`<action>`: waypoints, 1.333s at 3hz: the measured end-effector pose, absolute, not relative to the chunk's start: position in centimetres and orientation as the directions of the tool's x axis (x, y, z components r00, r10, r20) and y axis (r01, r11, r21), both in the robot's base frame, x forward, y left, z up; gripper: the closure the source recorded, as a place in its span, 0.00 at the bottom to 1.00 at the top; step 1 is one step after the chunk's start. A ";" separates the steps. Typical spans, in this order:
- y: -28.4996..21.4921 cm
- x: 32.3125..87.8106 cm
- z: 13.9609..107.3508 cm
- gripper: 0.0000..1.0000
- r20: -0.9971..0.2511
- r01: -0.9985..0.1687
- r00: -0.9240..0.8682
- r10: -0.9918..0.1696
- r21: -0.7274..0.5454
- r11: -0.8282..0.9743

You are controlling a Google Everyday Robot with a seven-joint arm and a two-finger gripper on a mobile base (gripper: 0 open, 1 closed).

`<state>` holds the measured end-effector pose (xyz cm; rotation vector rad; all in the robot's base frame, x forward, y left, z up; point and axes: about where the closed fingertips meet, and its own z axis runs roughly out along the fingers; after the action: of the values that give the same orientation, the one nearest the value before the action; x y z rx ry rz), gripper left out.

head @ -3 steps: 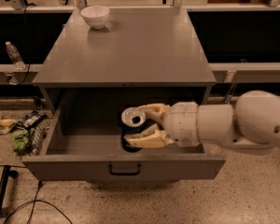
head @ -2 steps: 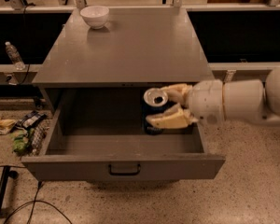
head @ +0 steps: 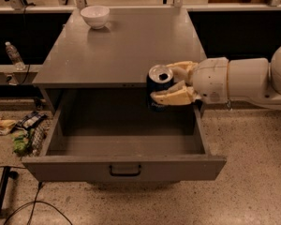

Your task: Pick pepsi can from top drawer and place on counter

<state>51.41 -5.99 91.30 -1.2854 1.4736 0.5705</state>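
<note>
The pepsi can, dark blue with a silver opened top, is held upright in my gripper. The tan fingers are shut around its sides. The can hangs at the front edge of the counter, above the right part of the open top drawer. The drawer is pulled out, its inside bare, with a dark pull handle on the front panel. My white arm reaches in from the right.
A white bowl stands at the counter's back left. A clear plastic water bottle stands on a shelf to the left. Crumpled wrappers and bags lie on the floor at left, with cables at lower left.
My gripper has lifted the pepsi can up out of the drawer and to the right, to the level of the counter's front edge.
</note>
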 end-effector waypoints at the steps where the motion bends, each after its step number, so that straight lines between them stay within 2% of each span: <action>1: -7.4 55.5 91.4 1.00 -0.893 -0.907 0.119 -0.434 -0.275 0.318; 4: -6.6 72.3 91.3 1.00 -0.882 -0.922 0.101 -0.460 -0.256 0.289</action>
<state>72.33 -6.63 91.34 -1.3289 1.5226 0.5607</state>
